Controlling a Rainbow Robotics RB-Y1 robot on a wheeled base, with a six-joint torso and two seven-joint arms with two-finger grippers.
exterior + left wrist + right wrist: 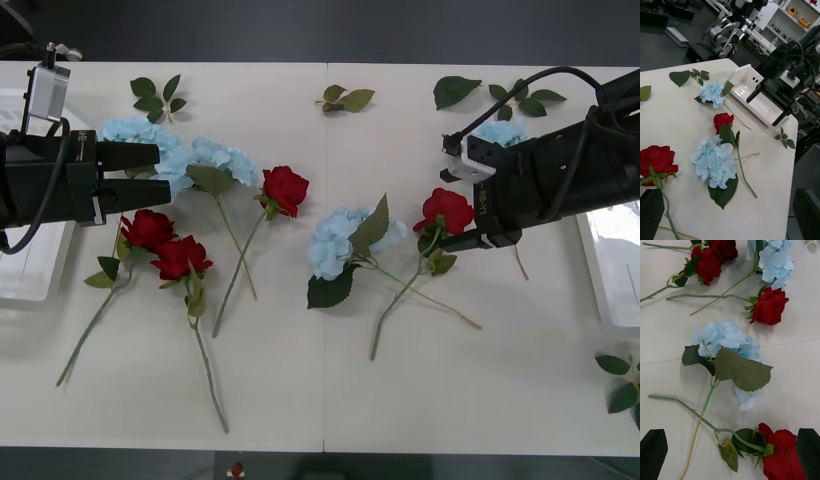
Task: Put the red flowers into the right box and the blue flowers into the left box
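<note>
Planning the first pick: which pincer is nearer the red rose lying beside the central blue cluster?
Right. The right pincer hovers open over that red rose; the left pincer sits open far across the table, by the other blooms.

Robotics lab; spare robot arm (724,32), parts shelves (790,15).

We see loose green leaf sprigs (157,98) scattered along the white table's (300,390) far edge, and what may be shelving (790,11) behind.
</note>
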